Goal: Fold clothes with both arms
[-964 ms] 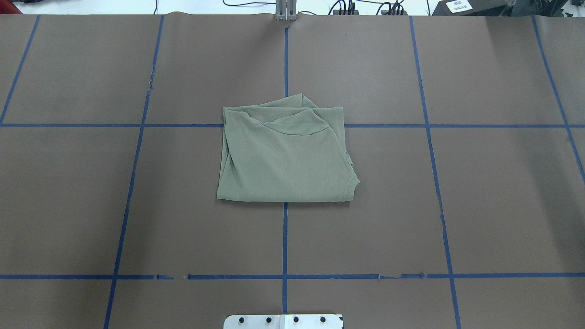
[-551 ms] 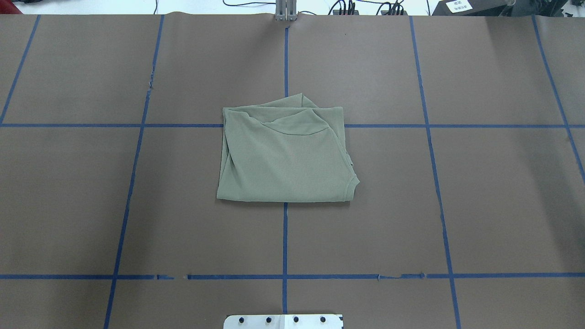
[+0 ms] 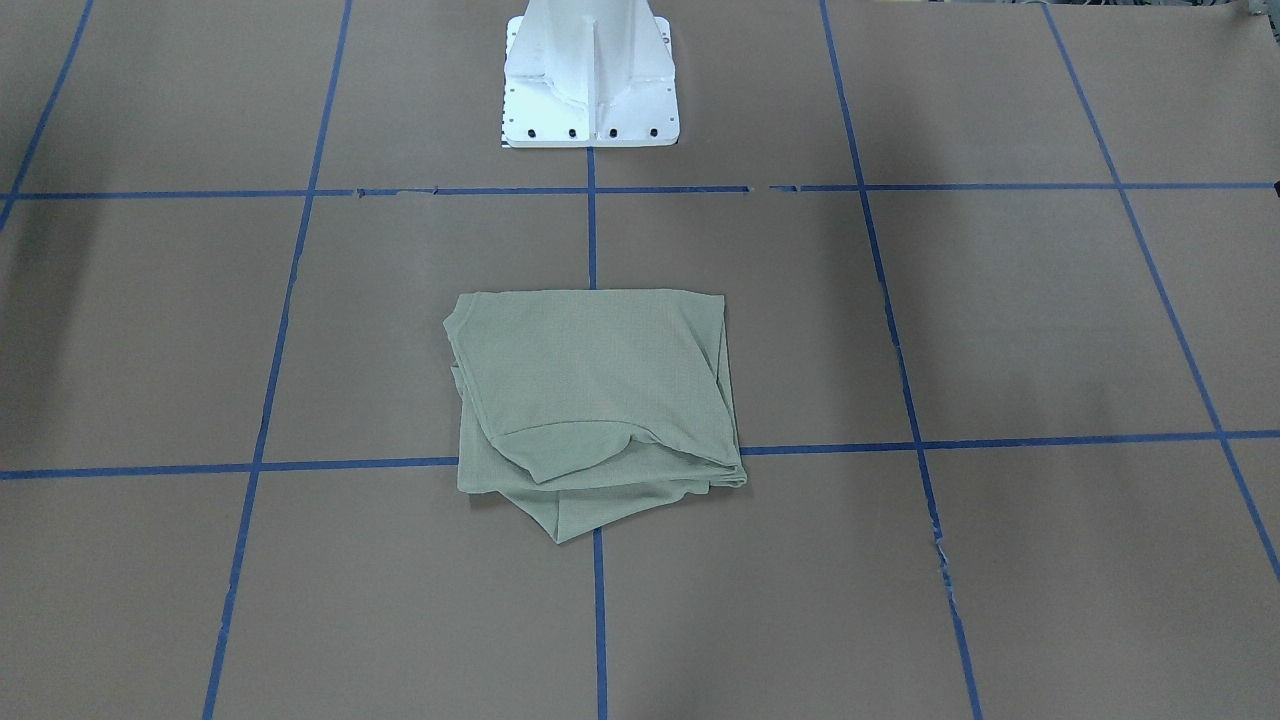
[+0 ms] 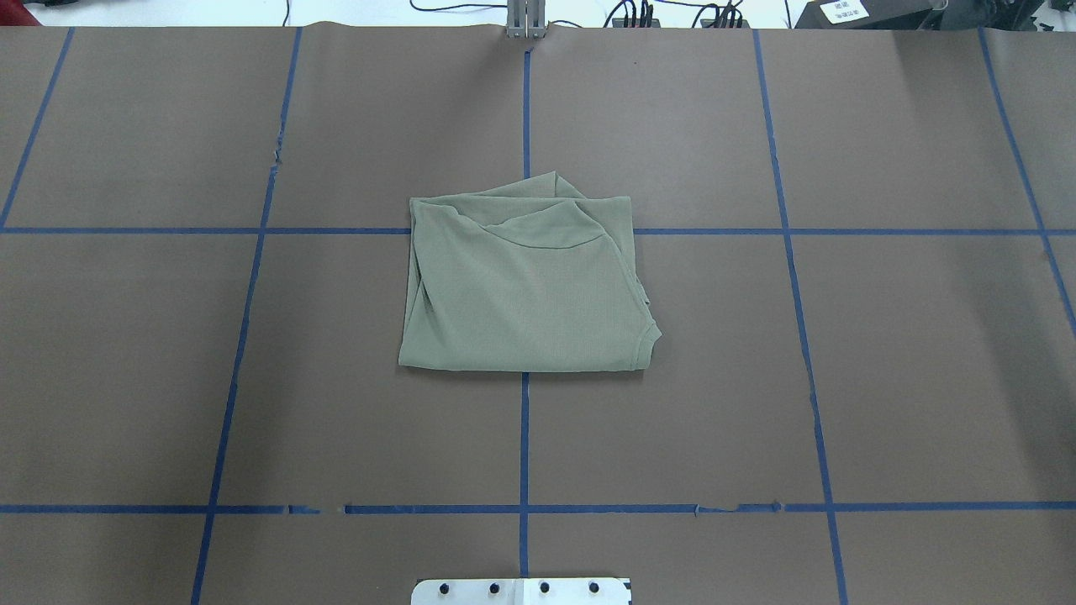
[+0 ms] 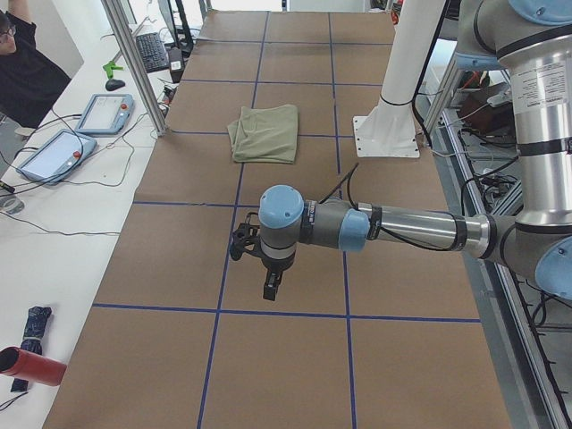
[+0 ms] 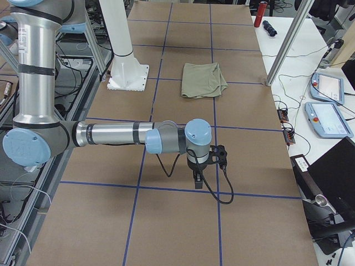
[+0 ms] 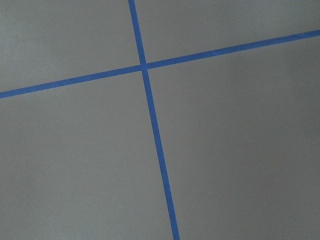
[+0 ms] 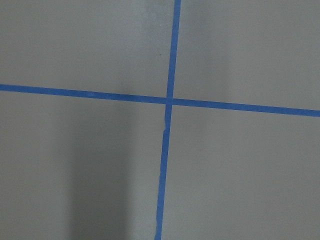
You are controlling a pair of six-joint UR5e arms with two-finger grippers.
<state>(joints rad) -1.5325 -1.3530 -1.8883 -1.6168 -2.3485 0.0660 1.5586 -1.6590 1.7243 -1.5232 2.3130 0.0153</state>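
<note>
Overhead exterior: the shirt (image 4: pixel 525 290) lies folded into a rough square at the middle of the table (image 4: pixel 883 378), right over a crossing of the blue tape lines (image 4: pixel 524 437). No arm shows in this view.
Shirt's shape: the edge nearest the robot is straight. The far edge is untidy, with a pointed flap (image 4: pixel 542 186) poking past the fold and a curved hem lying across the top layer.
Left tool (image 5: pixel 270 288): it hangs over bare table towards the robot's left end, well apart from the shirt. It shows only from the side, so I cannot tell whether it is released or clenched. No cloth hangs from it.
Right tool (image 6: pixel 198 178): it mirrors the left one at the other end and is also clear of the shirt. Again I cannot tell its state.
Wrist views: table and tape crossings only.
Progress: I'd say the folding looks done, or nearly.
Risk: if an arm goes back in to tuck that flap, a pinch could catch several layers at once. Lifting would then drag the soft knit stack open or slide it off centre.
</note>
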